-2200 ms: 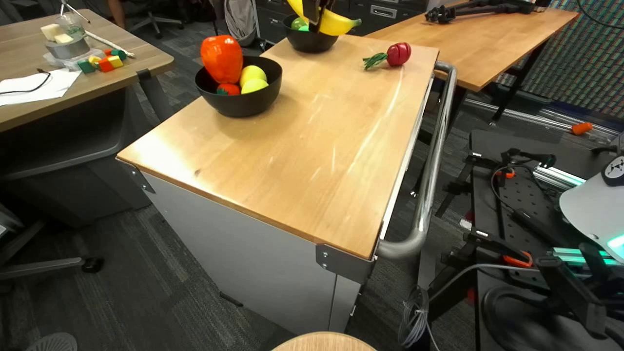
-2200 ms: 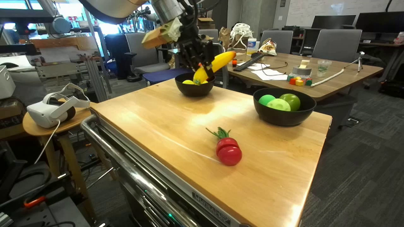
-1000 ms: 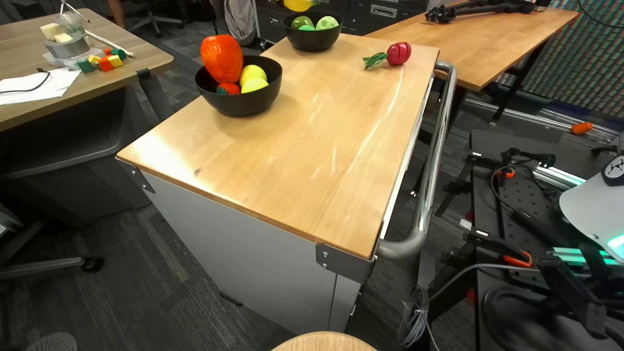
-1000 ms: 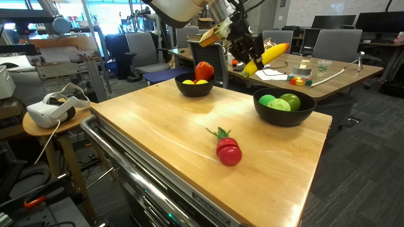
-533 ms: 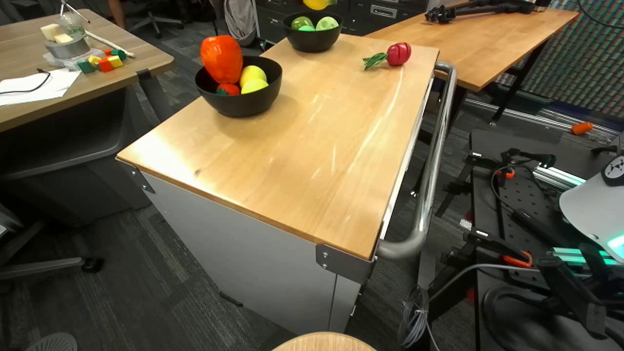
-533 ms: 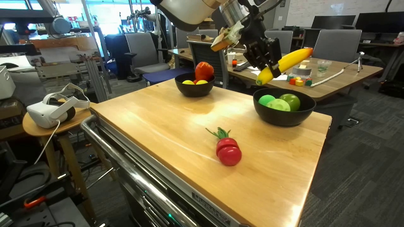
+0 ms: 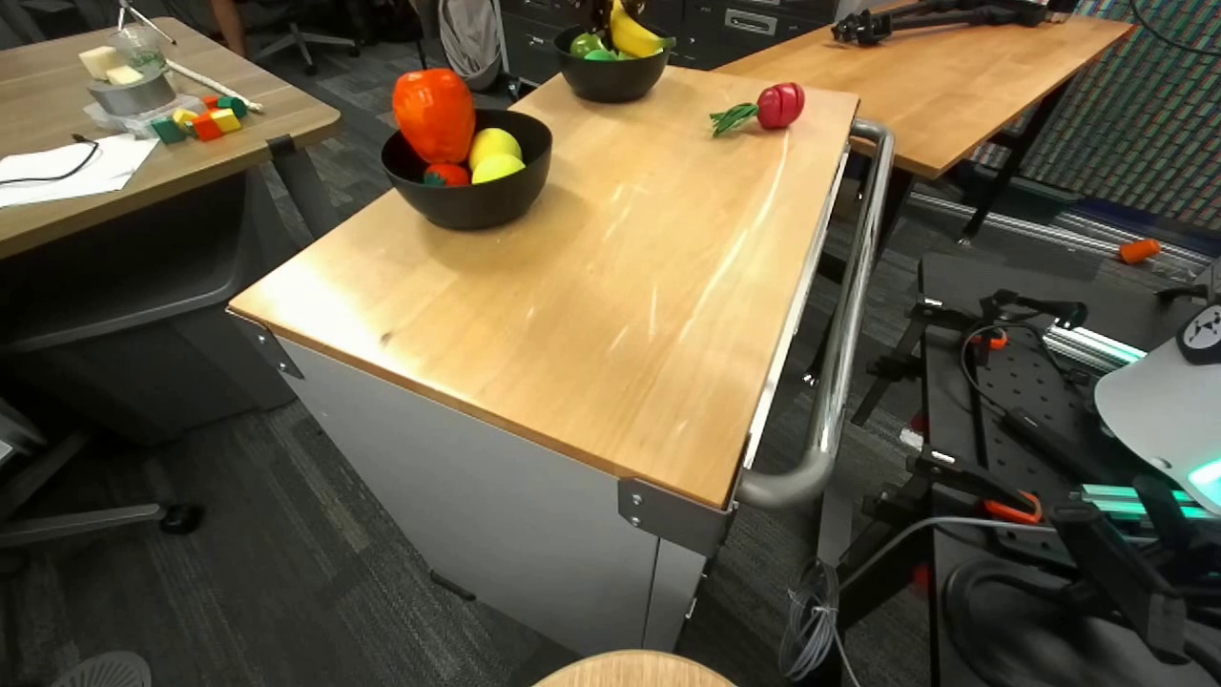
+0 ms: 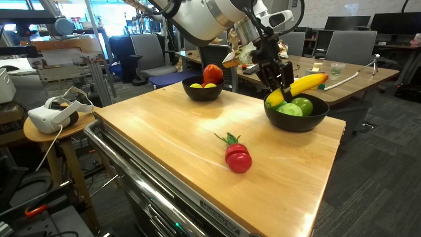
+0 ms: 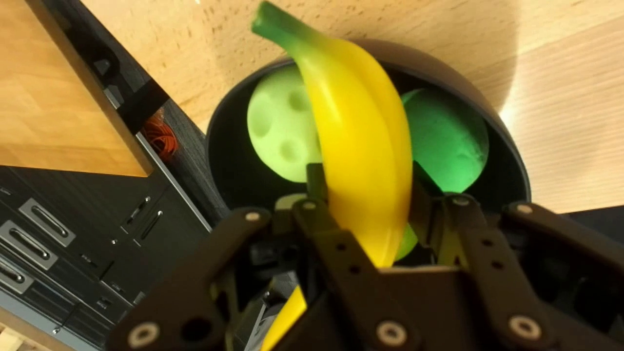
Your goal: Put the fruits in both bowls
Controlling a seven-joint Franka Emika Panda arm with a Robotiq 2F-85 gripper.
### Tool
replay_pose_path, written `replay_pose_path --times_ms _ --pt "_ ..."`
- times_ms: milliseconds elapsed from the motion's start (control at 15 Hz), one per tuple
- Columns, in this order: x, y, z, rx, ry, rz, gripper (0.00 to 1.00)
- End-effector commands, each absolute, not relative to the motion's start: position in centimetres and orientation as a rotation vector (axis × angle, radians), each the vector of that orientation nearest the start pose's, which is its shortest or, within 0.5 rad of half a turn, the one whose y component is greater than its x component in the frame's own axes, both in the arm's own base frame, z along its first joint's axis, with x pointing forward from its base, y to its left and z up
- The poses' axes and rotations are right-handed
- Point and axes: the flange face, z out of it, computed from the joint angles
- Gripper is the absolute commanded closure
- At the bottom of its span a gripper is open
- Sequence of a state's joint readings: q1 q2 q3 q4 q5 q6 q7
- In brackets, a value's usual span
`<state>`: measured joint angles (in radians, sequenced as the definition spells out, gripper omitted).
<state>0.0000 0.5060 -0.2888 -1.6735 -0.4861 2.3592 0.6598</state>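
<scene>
My gripper (image 9: 369, 187) is shut on the yellow banana (image 9: 363, 122), a finger on each side. In an exterior view the banana (image 8: 307, 84) lies slantwise low over a black bowl (image 8: 296, 125), its green-tipped end near the rim; whether it touches the fruits below I cannot tell. That bowl holds a pale green dimpled ball (image 9: 275, 122), a green piece (image 9: 448, 146) and a darker green apple (image 8: 303, 106). Another black bowl (image 7: 477, 205) holds an orange-red pepper (image 7: 434, 114), two yellow balls (image 7: 496, 148) and a small red piece (image 7: 446, 174). A red, green-leaved piece (image 8: 239, 159) lies on the wooden top.
The wooden cart top (image 7: 572, 315) has a metal handle (image 7: 849, 363) along one side. Behind it stands a table with coloured blocks (image 8: 310, 85). A headset (image 8: 62, 112) rests on a round stool. Something wrapped (image 8: 238, 56) is fixed by the wrist.
The banana, held throughout, has travelled from near the pepper's bowl to the bowl of green fruits. Over the last half second it has come down close above them.
</scene>
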Motion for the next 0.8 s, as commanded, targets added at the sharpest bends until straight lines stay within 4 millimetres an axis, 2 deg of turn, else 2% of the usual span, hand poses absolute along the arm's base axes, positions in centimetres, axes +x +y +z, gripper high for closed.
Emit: replay_pose_path --times_ms 0,200,333,467,733 --pt "67.3 -17.9 34.6 -3.39 1.042 -0.517 0.31" --pt "66.6 -16.7 35.5 -3.359 1.025 -0.48 0.1" --pt "65.5 -14.6 36.9 -3.265 0.985 -0.423 0.0" --pt "63.3 -11.6 39.3 -3.163 0.949 -0.43 0.0" --pt "58.8 -7.3 42.7 -2.943 0.955 -0.472 0.0"
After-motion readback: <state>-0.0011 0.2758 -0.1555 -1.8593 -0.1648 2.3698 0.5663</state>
